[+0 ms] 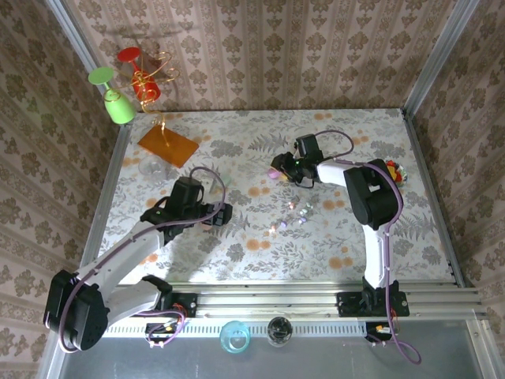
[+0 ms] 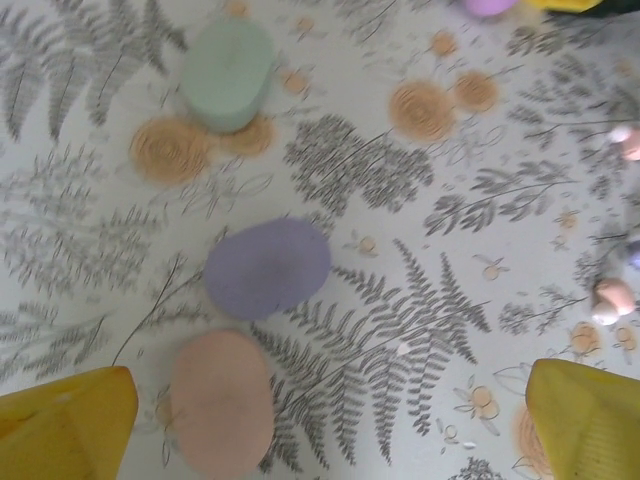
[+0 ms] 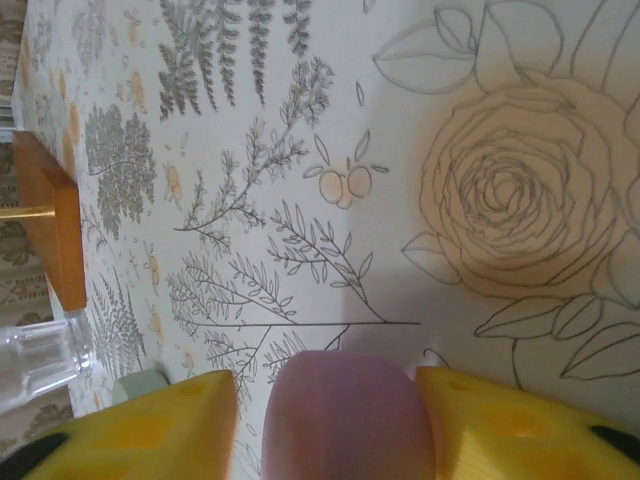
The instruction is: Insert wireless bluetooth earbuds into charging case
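Observation:
In the left wrist view three pebble-shaped charging cases lie shut on the floral cloth: green [image 2: 227, 73], purple [image 2: 268, 268] and peach-pink [image 2: 222, 400]. Tiny earbuds [image 2: 612, 298] lie at the right edge, and show as small glints [image 1: 301, 209] from above. My left gripper [image 2: 330, 392] hovers over the cloth beside the peach-pink case, jaws wide open and holding nothing. My right gripper [image 3: 330, 400] stands open around a mauve case [image 3: 345, 420], with a sliver of cloth showing between the left yellow finger [image 3: 160, 420] and the case. From above, that gripper [image 1: 278, 172] is at mid-table.
An orange board [image 1: 168, 145] and a clear glass [image 1: 150, 167] sit at the back left, with green [image 1: 118, 103] and red [image 1: 144, 83] goblets behind them. A dish of sweets [image 1: 397, 172] lies by the right arm's elbow. The board's edge [image 3: 55, 230] lies ahead of the right gripper.

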{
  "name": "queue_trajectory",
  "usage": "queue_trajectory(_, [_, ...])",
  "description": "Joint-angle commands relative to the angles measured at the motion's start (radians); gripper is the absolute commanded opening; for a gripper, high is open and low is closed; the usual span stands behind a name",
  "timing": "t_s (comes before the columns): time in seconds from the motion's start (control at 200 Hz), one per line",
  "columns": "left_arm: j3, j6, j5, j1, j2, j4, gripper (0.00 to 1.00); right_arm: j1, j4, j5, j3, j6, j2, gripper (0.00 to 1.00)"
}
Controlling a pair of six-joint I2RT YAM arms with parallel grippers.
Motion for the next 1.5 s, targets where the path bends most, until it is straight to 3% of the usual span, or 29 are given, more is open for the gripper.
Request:
queue_trajectory(0.0, [-0.003,-0.085,-0.085,-0.003,0.002,-0.075,1.00,-0.025,-0.049,0.090,-0.047,-0.034,-0.060,0.62])
queue_trajectory(0.145, [0.017,-0.062,-0.155,-0.018,0.030,-0.131,1.00,-0.057,-0.019,0.090,-0.119,-0.035,-0.143,0.73])
queue_trajectory(0.275, [0.045,-0.086,-0.234,-0.024,0.112,-0.184,1.00,-0.077,0.010,0.080,-0.196,-0.031,-0.228,0.76])
queue_trajectory(0.505, [0.107,-0.128,-0.153,-0.032,0.297,-0.223,1.00,-0.084,0.026,0.070,-0.302,-0.047,-0.351,0.75])
queue_trajectory(0.985, [0.086,-0.121,-0.111,0.017,0.384,-0.122,0.46,-0.083,0.027,0.050,-0.365,-0.035,-0.451,0.73])
queue_trajectory(1.15, [0.079,-0.111,-0.088,0.023,0.389,-0.111,0.36,-0.083,0.038,0.032,-0.376,-0.027,-0.479,0.73])
queue_trajectory(1.385, [0.057,-0.071,-0.080,0.021,0.293,-0.119,0.34,-0.067,-0.051,-0.065,-0.372,-0.114,-0.562,0.72])
queue_trajectory(1.495, [0.059,-0.014,-0.007,0.027,0.215,-0.126,0.33,-0.047,-0.143,-0.104,-0.358,-0.179,-0.608,0.73])
